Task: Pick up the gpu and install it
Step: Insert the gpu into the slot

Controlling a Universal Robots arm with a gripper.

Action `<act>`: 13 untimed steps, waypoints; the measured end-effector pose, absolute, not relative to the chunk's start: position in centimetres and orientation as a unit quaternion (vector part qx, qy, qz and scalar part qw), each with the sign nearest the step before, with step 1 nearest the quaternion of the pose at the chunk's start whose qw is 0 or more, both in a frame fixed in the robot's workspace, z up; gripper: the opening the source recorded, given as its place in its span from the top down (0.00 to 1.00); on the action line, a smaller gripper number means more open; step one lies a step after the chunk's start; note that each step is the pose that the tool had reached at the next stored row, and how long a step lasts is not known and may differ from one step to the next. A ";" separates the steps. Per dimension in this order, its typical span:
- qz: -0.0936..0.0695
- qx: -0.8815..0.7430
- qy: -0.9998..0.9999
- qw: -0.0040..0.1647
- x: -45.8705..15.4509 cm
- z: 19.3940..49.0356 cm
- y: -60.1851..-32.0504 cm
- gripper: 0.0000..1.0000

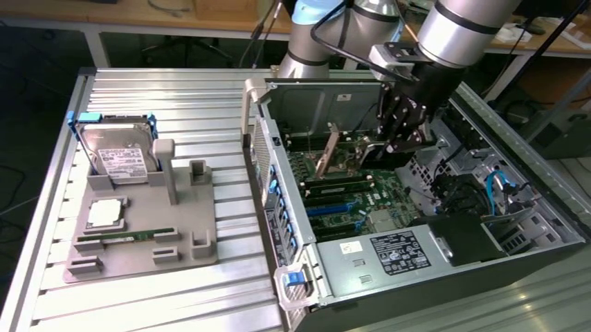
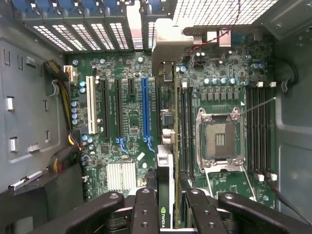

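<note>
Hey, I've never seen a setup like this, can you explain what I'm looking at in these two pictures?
One picture looks at the scene from outside: a robot arm reaches into an open computer case lying on a metal table. Beside it, a grey holder carries a hard drive, a processor chip and a memory stick. The other picture comes from a camera on the arm's wrist, looking down at the motherboard. The jaws are closed on the gpu, a graphics card held edge-on over the slots.

One gpu (image 2: 165, 171), one hard drive (image 1: 120, 158), one processor chip (image 1: 106, 211), one computer case (image 1: 323, 105).
</note>
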State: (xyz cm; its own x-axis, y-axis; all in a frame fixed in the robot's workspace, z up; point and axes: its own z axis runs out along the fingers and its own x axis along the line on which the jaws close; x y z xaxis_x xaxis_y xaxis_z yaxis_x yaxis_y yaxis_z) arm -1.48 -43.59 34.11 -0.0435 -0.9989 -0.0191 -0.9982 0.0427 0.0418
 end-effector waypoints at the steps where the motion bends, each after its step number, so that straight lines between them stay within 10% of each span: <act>1: -0.022 0.692 -0.722 0.008 -1.5 34.0 -43.7 0.73; 13: -0.022 0.691 -0.722 0.009 -1.5 32.5 -44.3 0.73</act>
State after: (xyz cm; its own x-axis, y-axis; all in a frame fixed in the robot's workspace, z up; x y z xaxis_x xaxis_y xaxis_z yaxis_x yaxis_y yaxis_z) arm -1.55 -44.28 32.50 -0.0436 -0.9989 -0.0185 -0.9981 0.0427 0.0441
